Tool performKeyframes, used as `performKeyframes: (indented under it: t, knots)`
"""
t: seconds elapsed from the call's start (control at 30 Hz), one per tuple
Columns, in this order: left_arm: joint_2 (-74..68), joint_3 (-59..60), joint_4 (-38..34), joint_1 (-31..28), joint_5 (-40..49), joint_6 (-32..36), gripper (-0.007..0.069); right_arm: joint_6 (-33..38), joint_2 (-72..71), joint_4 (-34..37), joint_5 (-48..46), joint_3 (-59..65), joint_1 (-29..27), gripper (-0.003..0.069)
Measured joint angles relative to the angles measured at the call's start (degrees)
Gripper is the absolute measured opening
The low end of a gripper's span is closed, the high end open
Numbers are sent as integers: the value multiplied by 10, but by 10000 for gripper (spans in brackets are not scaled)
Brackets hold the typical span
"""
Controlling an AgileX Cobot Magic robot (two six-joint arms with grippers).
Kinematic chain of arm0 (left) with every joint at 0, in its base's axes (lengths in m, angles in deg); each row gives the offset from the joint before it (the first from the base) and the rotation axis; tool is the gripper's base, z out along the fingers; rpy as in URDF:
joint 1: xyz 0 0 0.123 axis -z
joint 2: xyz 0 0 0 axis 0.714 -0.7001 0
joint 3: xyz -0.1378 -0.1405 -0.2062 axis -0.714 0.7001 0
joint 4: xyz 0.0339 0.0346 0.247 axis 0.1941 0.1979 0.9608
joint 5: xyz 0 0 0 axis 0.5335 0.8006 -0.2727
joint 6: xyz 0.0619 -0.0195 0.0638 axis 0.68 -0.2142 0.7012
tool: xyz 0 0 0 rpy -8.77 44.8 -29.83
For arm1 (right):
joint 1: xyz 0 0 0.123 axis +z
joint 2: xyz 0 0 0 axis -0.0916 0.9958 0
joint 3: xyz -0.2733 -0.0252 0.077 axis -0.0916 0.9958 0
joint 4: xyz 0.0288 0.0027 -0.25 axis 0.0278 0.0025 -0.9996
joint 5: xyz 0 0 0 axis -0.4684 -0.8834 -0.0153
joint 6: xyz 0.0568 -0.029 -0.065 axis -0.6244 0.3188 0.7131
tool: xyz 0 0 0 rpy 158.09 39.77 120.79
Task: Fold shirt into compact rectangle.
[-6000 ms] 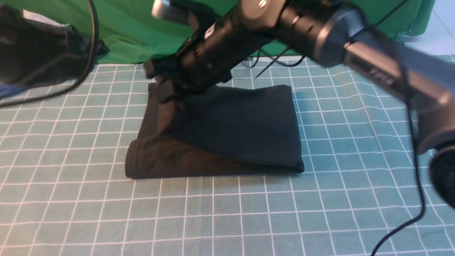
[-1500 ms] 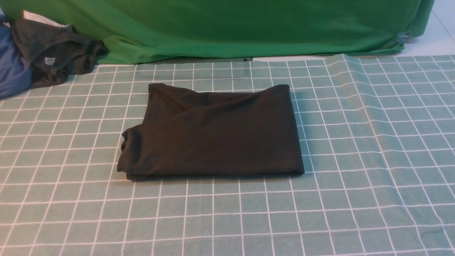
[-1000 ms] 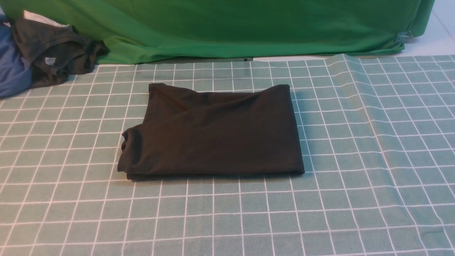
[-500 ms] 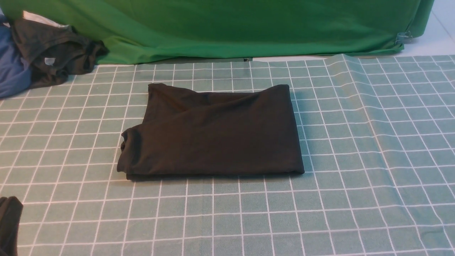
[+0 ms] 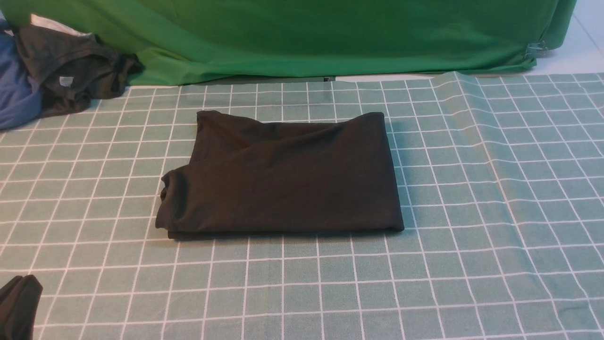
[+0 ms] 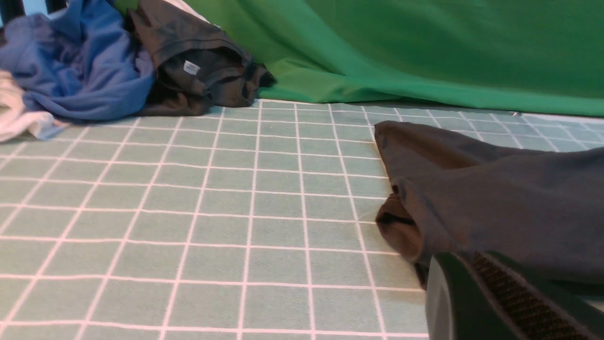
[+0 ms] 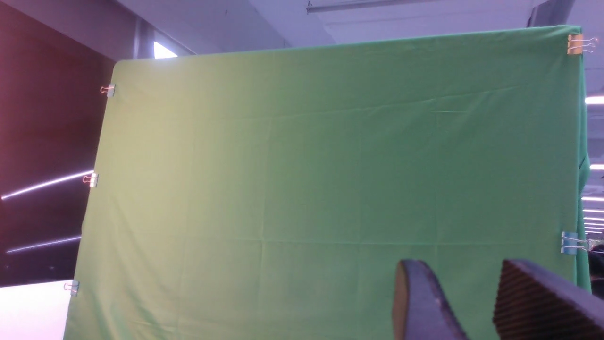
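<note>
The black shirt (image 5: 283,174) lies folded into a flat rectangle in the middle of the checked table cover (image 5: 472,189), its rolled edge at the left. In the left wrist view the shirt (image 6: 509,198) fills the right side. My left gripper (image 5: 16,307) is low at the front left corner, apart from the shirt. Its fingers (image 6: 460,264) are shut with nothing between them. My right gripper (image 7: 460,269) is out of the front view; it points up at the green cloth and stands open and empty.
A blue garment (image 5: 14,94) and a dark grey garment (image 5: 71,71) with a small white tag are piled at the back left. The big green cloth (image 5: 306,38) hangs along the back. The table cover ripples at the right (image 5: 476,141).
The right arm that was over the shirt has left the front view. The left gripper has come into that view's front left corner and shifted a little right. The shirt lies still.
</note>
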Motion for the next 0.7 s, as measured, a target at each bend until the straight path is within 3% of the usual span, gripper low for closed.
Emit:
performKeyframes:
  t: [0.7]
  knots:
    - [0,0,34,0,0,0,13,0,0,0,1,0,0,239]
